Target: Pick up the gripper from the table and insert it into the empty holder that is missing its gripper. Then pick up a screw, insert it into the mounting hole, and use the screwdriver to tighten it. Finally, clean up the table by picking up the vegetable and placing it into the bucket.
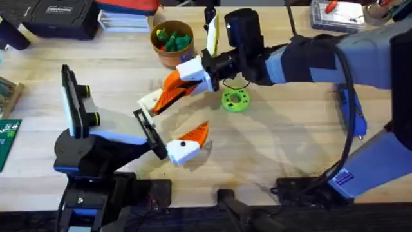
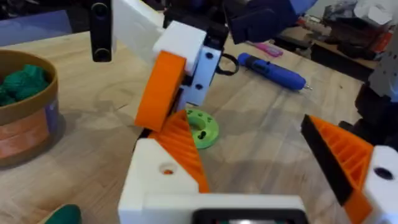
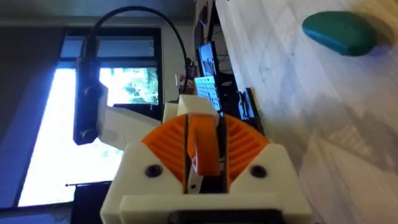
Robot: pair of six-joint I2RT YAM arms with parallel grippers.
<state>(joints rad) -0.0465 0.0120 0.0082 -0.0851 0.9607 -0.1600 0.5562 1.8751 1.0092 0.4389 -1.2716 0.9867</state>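
Reaching in from the right of the overhead frame, our right pincer sits just left of centre, its fingers closed together on a small orange gripper wedged upright between the ribbed pads. Our left pincer lies lower, near the middle of the frame, fingers spread wide and holding nothing, the orange pads well apart in its own wrist view. The two pincers are close, with no gap between them. A bright green disc lies just right of the right pincer, and the brown bucket with green toys inside stands above it near the top edge. The blue screwdriver shows in the left wrist view at upper right, lying flat beyond the disc, a pink-handled item just behind it. The dark green vegetable rests on the desk in the upper right of the right wrist view, clear wood all around it. We see the widest open room across the lower right of the overhead frame; the left edge carries a green circuit board. We cannot tell where the empty holder is.
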